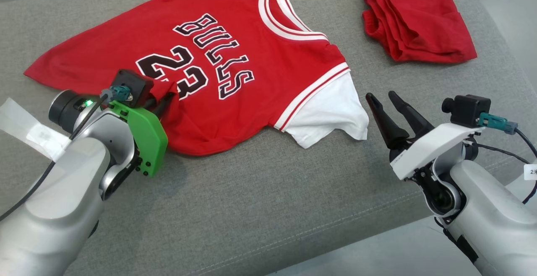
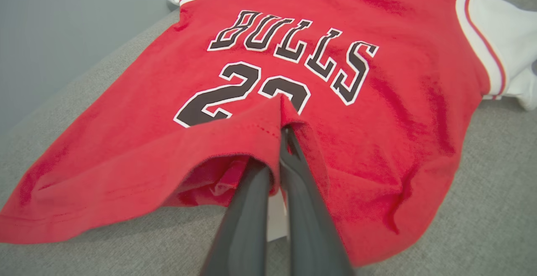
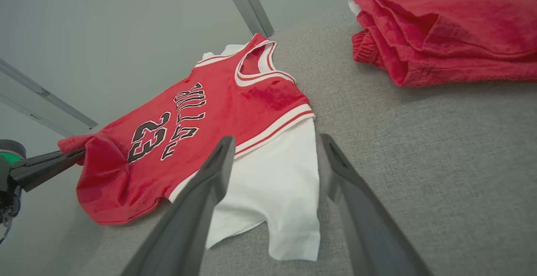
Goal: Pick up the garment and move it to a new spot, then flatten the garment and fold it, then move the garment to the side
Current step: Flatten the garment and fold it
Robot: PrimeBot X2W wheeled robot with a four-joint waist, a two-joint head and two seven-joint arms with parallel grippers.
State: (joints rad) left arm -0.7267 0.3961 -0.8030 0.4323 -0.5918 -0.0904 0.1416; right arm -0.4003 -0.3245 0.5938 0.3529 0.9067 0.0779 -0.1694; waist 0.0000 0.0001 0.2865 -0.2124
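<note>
Your left hand [image 2: 283,135] grips the jersey [image 1: 235,53] hem, lifted to begin folding; your right hand [image 1: 381,95] hovers spread, empty, beside the sleeve [image 1: 331,114]

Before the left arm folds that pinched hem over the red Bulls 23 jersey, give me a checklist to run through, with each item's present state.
1. Left gripper shut on the hem of the red Bulls 23 jersey: ok.
2. Both hem layers inside that pinch: cannot tell.
3. Right gripper open, holding nothing, beside the white sleeve: ok.
4. Jersey flat on the grey fabric cushion: not ok, bunched near the pinch.
5. Folded red garment lying apart from the jersey: ok.
</note>
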